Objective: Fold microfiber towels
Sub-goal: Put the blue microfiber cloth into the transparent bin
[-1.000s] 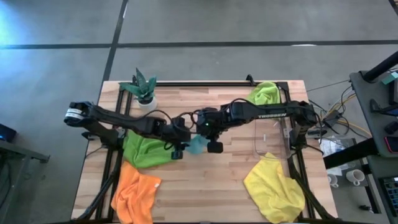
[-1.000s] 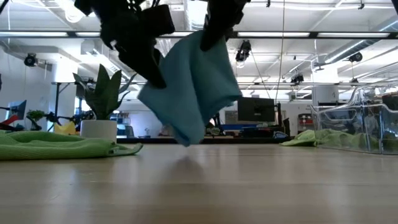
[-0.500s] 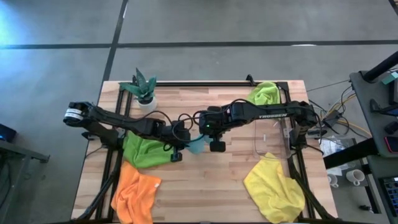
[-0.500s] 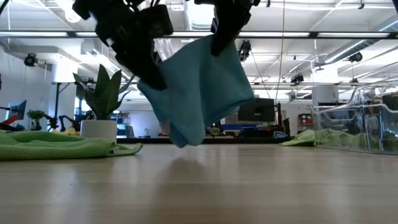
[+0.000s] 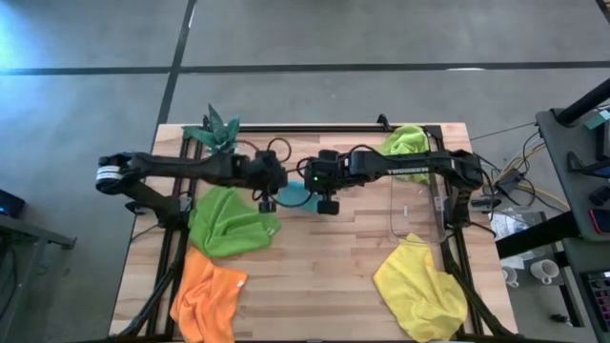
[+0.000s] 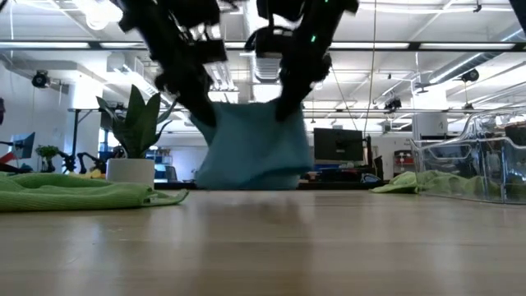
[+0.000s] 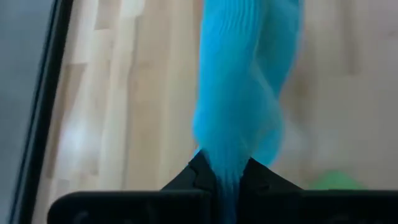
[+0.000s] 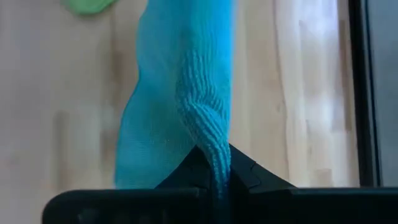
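Note:
A blue microfiber towel (image 5: 295, 195) hangs spread between my two grippers over the middle of the table. My left gripper (image 5: 269, 197) is shut on its upper left end and my right gripper (image 5: 327, 201) on its upper right end. In the low view the towel (image 6: 251, 156) drapes as a broad sheet. Its lower edge (image 6: 246, 186) is close to the tabletop; whether it touches, I cannot tell. A darker green towel (image 5: 229, 229), an orange one (image 5: 208, 297) and a yellow one (image 5: 419, 291) lie flat on the table. My left gripper pinches a bunched upper corner of the blue towel (image 7: 227, 152) between its two fingers, slanting down from the table's left. The cloth hangs below the fingers. My right gripper pinches the opposite upper corner, a gathered fold (image 8: 211, 146), slanting down from the right. The upper edge sags slightly between the two holds.
A lime green towel (image 5: 405, 143) lies at the far right beside a clear plastic bin (image 5: 419, 214). A potted plant (image 5: 217, 133) stands at the far left. Bare wood lies in the middle near part of the table (image 5: 315, 286).
Both grippers have moved toward the table's far edge, and the right one has come down. My left gripper has taken hold of the blue towel. The towel hung bunched from the right gripper alone; it now hangs spread between the two, with its lower edge nearer the table.

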`<state>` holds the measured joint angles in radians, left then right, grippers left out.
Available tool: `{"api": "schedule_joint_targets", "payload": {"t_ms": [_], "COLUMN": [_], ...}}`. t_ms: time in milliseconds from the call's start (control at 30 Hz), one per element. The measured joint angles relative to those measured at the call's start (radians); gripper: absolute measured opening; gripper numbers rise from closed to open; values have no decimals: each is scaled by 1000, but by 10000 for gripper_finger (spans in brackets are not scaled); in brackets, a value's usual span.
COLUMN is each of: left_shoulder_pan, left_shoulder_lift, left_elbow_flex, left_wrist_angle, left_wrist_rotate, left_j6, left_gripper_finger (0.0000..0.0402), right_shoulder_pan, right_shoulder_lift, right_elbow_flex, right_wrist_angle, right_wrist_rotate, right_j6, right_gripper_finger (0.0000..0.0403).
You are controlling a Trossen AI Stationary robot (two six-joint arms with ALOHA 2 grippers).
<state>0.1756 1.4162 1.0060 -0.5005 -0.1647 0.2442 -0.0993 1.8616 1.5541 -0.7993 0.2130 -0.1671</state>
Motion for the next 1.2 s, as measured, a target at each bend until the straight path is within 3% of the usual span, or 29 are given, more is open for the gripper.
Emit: {"api": "schedule_joint_targets", "payload": {"t_ms": [133, 333, 567, 833, 1033, 1200], "left_shoulder_pan": [99, 121, -22, -255, -363, -374], "left_shoulder_lift": [95, 136, 160, 184, 235, 231], "left_elbow_flex": [75, 137, -46, -82, -72, -33], "left_wrist_angle": [43, -71, 86, 138, 150, 99], "left_wrist_rotate": [-25, -32, 158, 193, 204, 377], "left_j6": [68, 14, -271, -436, -547, -631], "left_gripper_finger": [0, 0, 0, 7, 79, 153], "right_shoulder_pan": [-89, -117, 36, 266, 354, 409], "right_shoulder_lift": [1, -2, 0, 2, 4, -7], "right_elbow_flex": [-55, -137, -338, -364, -367, -355], "right_wrist_angle": [222, 249, 360, 365, 367, 323], "right_wrist_rotate": [86, 99, 19, 12, -21, -38], "right_j6": [-89, -93, 58, 199, 373, 436], "right_gripper_finger": [9, 9, 9, 12, 81, 170]}}
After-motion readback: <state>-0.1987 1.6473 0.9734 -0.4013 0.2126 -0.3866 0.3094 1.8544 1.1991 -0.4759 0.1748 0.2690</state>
